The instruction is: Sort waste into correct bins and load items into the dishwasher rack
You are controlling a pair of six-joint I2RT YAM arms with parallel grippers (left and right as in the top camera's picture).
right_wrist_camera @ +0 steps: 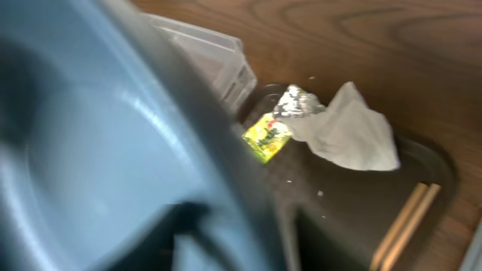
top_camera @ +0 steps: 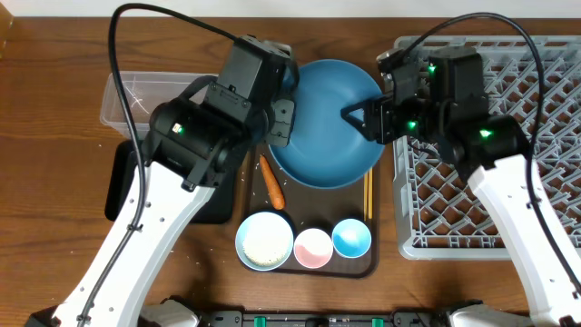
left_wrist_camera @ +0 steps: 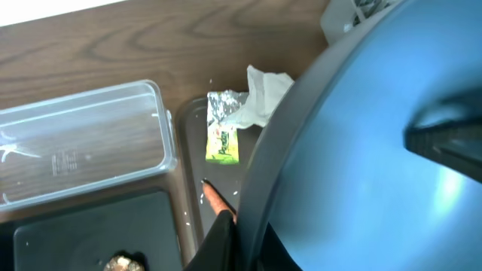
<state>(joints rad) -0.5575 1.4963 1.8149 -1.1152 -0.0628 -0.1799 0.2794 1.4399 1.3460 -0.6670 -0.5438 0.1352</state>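
Seemingly little is sorted yet: far left, the clear tub (top_camera: 123,95) holds nothing we can see, and the black tray (top_camera: 123,182) only the brown food lump (left_wrist_camera: 120,263). Our left gripper (top_camera: 283,118) pinches the large blue dish (top_camera: 331,109), tilted above the brown serving tray (top_camera: 313,204). There the carrot (top_camera: 272,182), wrapper (left_wrist_camera: 222,132), tissue (left_wrist_camera: 263,94), bowl (top_camera: 264,239), pink cup (top_camera: 313,247), blue cup (top_camera: 351,237) and chopsticks (top_camera: 368,195) wait. Our right gripper (top_camera: 359,116) meets the dish's right rim; we cannot tell its grip. The dishwasher rack (top_camera: 508,218), right, holds nothing. The wooden table (top_camera: 54,136) fills the views.
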